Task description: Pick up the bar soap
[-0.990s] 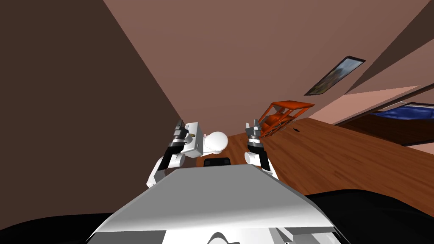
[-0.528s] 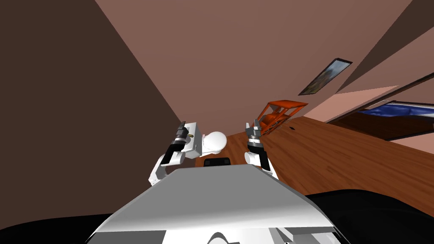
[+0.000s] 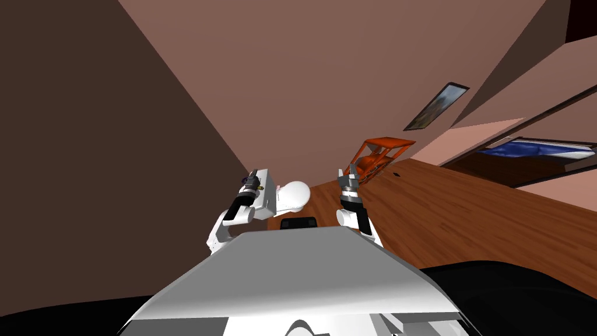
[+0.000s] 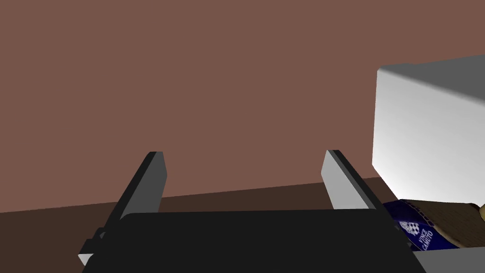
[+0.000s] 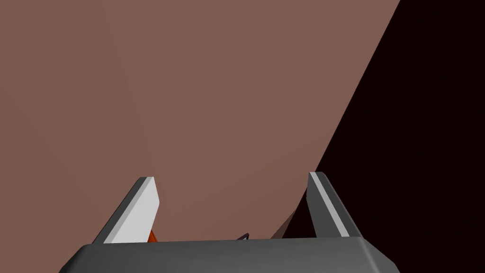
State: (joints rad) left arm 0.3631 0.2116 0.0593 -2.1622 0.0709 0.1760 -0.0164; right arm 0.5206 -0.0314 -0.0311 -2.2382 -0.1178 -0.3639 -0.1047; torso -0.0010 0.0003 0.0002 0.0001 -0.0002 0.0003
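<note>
The left gripper [image 4: 245, 153] hung with its jaws spread beside the white toilet tank [image 4: 426, 132], probably to line up on the bar soap [image 4: 419, 232]. A blue shoe was lying against the tank, just outside one jaw rather than between them. The right gripper [image 5: 230, 177], jaws also spread and empty, stood raised above the wooden floor [image 3: 466, 216], likely parked out of the way. Against a second earlier, my head had swung — the orange rack [image 3: 379, 153] and wall picture [image 3: 437, 105] slid across the view — and the left hand had edged nearer the tank.
</note>
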